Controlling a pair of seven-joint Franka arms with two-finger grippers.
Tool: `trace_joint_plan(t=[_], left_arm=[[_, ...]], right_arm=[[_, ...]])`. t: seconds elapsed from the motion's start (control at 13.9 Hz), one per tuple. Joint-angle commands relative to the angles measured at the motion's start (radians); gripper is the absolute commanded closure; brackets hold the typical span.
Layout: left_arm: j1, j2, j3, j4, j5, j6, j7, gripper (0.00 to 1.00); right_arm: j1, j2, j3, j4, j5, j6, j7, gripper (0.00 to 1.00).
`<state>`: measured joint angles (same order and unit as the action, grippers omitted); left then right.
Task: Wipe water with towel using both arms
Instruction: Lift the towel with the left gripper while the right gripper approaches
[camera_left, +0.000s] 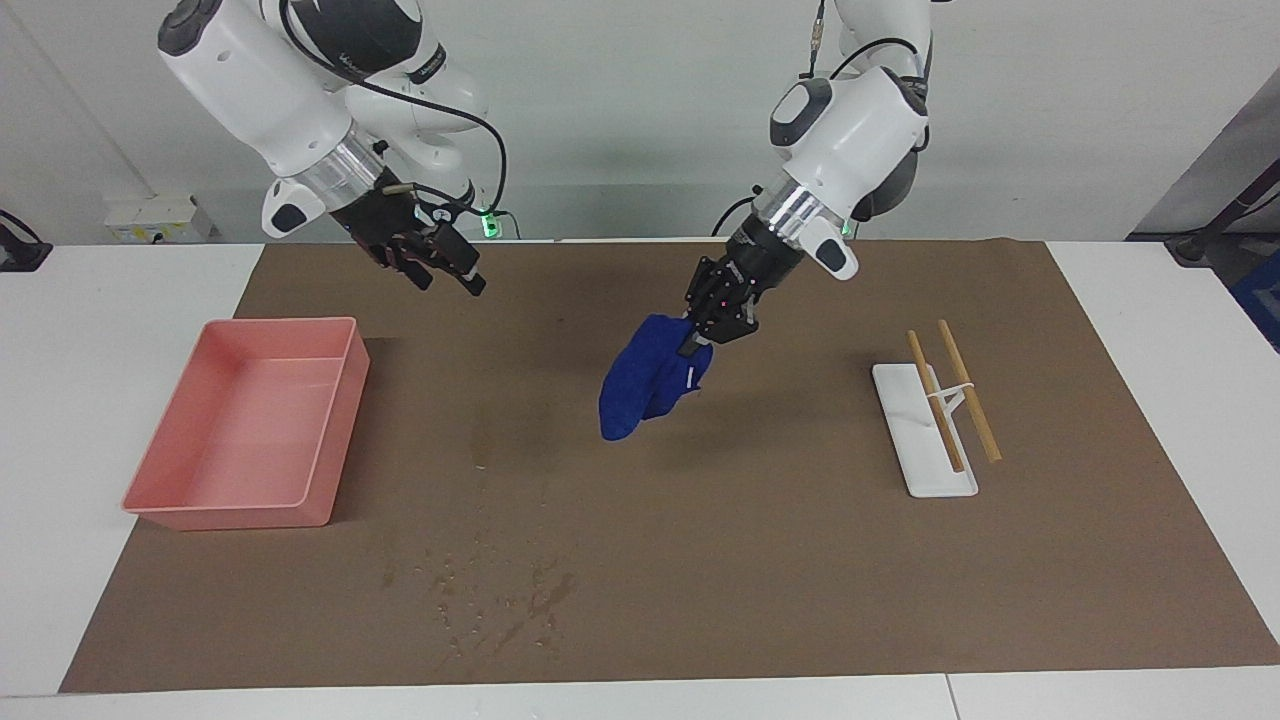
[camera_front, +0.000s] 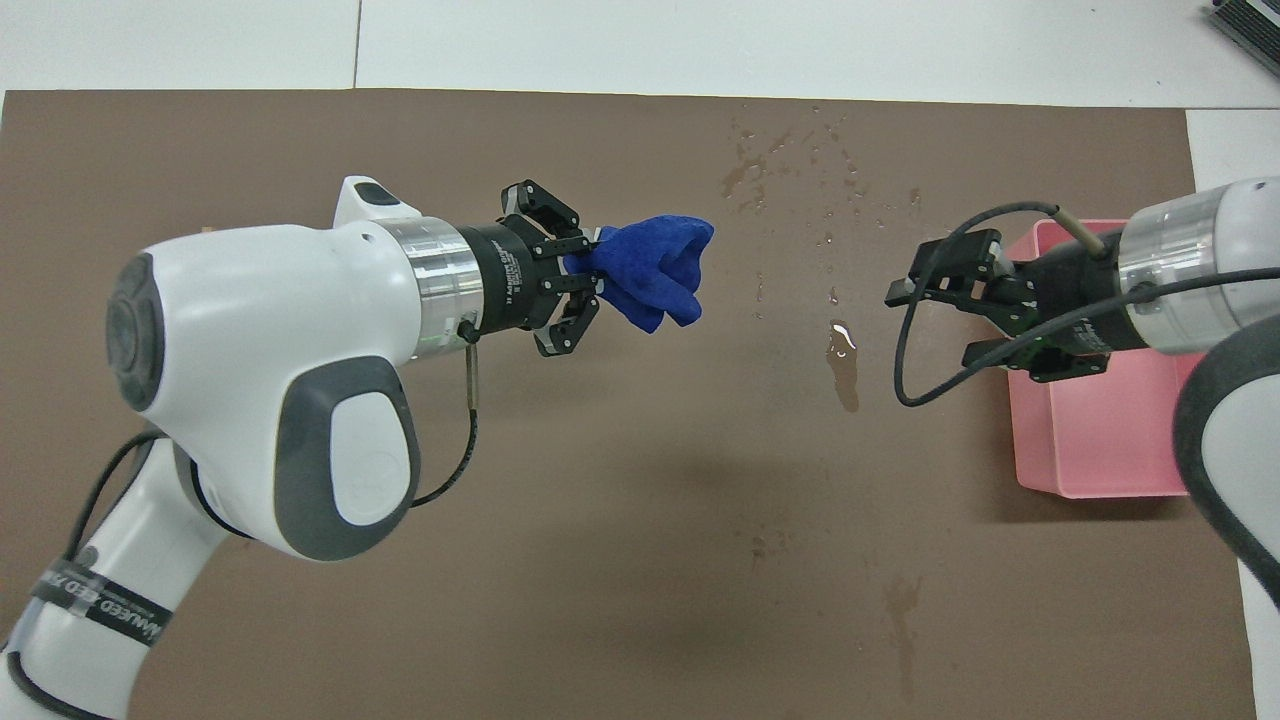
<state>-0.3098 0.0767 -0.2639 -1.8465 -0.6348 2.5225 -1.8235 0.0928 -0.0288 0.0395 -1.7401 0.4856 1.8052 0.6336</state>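
A robotics lab: two white Franka arms (camera_left: 300, 110) mounted at twelve o'clock of a white tabletop (camera_left: 120, 300), against a plain wall with cabling.

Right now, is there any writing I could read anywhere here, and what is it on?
Black band low on the left arm: white lettering, only partly legible, something like "...EED FRANKA".
Collar of the left gripper: small white print, too small to read.
Black band on the right arm: blurred.
Towel: white tag, nothing readable.

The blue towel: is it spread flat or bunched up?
Bunched up: the blue towel hangs crumpled from the shut left gripper, above the brown mat.
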Motion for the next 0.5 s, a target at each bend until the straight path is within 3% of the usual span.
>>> trace_joint_plan(t=[0.0,0.43], left_arm=[[-0.052,-0.020,0.017,-0.023,-0.023,0.064,-0.068,1.00],[-0.117,-0.020,0.017,-0.022,-0.023,0.068,-0.141,1.00]], right_arm=[[0.004,-0.028,0.002,-0.093,0.135,0.103,0.141,0.00],[0.108,0.007,0.002,-0.131,0.334,0.366,0.385,0.00]])
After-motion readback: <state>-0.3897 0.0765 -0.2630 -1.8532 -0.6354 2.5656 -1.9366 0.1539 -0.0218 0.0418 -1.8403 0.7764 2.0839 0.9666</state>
